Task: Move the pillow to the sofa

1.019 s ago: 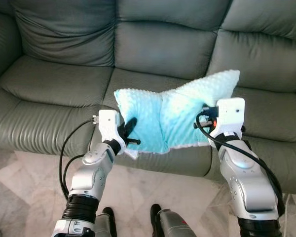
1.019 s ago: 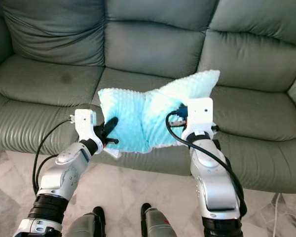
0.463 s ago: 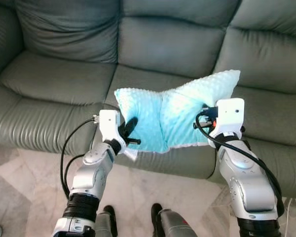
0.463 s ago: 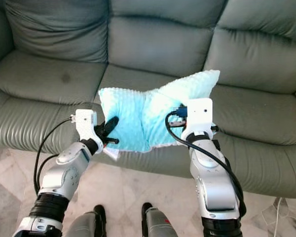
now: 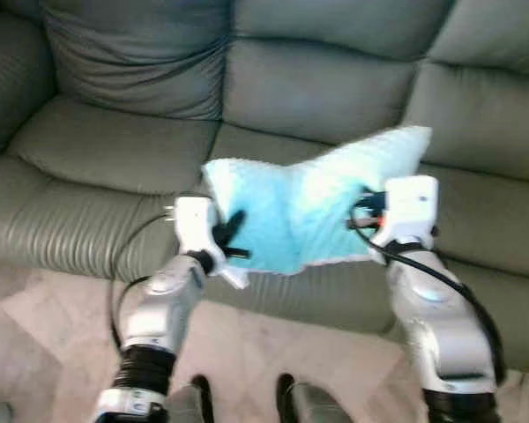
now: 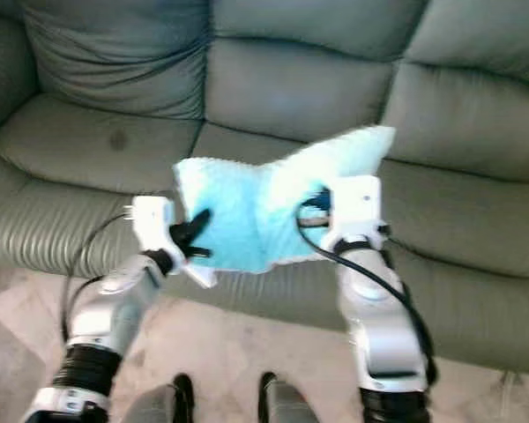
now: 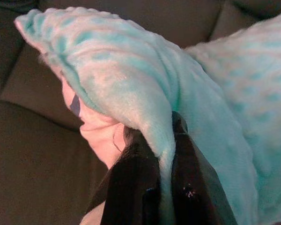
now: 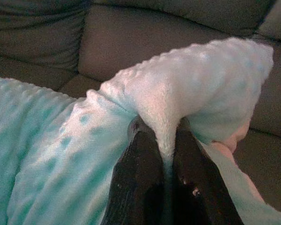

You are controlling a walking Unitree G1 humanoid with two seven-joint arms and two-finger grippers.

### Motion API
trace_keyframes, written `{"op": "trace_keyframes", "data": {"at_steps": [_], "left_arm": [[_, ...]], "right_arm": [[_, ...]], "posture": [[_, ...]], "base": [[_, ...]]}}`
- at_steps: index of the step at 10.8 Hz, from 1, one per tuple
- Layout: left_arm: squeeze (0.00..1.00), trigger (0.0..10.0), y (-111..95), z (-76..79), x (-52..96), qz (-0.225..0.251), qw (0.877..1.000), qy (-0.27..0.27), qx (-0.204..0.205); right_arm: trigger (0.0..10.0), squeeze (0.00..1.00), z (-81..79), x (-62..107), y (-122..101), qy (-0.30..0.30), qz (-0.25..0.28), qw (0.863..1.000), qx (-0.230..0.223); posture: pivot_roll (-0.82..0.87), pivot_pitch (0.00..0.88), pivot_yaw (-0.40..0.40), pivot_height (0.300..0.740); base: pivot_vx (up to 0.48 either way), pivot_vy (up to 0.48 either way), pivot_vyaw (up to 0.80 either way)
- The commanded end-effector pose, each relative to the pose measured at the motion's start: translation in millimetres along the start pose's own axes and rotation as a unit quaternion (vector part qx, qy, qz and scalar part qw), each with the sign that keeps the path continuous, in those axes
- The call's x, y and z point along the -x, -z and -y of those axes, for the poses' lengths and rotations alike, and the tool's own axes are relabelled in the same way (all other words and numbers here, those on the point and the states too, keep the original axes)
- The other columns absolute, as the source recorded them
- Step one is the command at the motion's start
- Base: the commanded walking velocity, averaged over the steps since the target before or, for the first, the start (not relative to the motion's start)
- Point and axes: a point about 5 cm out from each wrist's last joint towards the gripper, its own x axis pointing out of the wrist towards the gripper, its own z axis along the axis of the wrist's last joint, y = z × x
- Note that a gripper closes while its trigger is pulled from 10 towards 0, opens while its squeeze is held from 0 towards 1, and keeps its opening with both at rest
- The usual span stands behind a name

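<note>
A light turquoise bumpy pillow [image 5: 309, 203] hangs between my two arms above the front edge of the grey leather sofa [image 5: 115, 150]. My left gripper [image 5: 231, 236] is shut on the pillow's left edge; the left wrist view has both black fingers [image 7: 136, 183] pinching a fold of the pillow [image 7: 131, 93]. My right gripper [image 5: 366, 211] is shut on the pillow's right side, and its fingers [image 8: 143, 178] clamp a bunched fold of the pillow [image 8: 187, 89]. The pillow sags in the middle, its right corner raised.
The sofa's seat cushions [image 6: 476, 211] lie just behind and below the pillow, the back cushions [image 5: 326, 79] beyond. Pale marble floor [image 5: 53, 326] runs in front of the sofa. My feet [image 5: 286, 410] show at the bottom edge.
The camera has shifted and the picture is now blurred; the sofa appears a little closer. Both grippers keep the same hold on the pillow.
</note>
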Motion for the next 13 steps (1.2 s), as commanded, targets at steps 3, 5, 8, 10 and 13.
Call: {"op": "trace_keyframes", "data": {"at_steps": [3, 5, 8, 10, 13], "left_arm": [[0.0, 10.0, 7.0, 12.2, -4.2, -0.008, 1.0, 0.019, 0.011], [0.0, 10.0, 8.1, 11.4, -3.7, -0.013, 1.0, 0.018, 0.011], [0.0, 10.0, 10.2, 10.8, -3.0, -0.019, 1.0, 0.019, 0.012], [0.0, 10.0, 11.8, 9.8, -5.2, -0.025, 0.999, 0.019, 0.003], [0.0, 10.0, 9.6, -6.8, -5.6, -0.025, 0.999, -0.006, -0.035]], "right_arm": [[10.0, 0.0, 9.2, 3.9, 0.2, 0.019, 0.001, 1.0, 0.004], [10.0, 0.0, 8.8, 3.9, 0.4, 0.018, 0.0, 1.0, 0.004], [10.0, 0.0, 8.6, 3.9, 1.5, 0.019, -0.002, 1.0, 0.006], [10.0, 0.0, 9.3, 3.4, 5.7, 0.024, -0.01, 1.0, 0.001], [10.0, 0.0, 9.6, 4.6, 18.1, 0.028, -0.026, 0.999, -0.004]], "posture": [[-0.17, 0.292, -0.047, 0.74], [-0.17, 0.29, -0.046, 0.74], [-0.17, 0.286, -0.044, 0.74], [-0.17, 0.28, -0.038, 0.74], [-0.16, 0.278, -0.034, 0.74]], "base": [[0.121, 0.0, 0.0], [0.0, 0.0, 0.0], [0.0, 0.0, 0.0], [0.0, 0.0, -0.39], [0.0, 0.0, -0.78]]}}
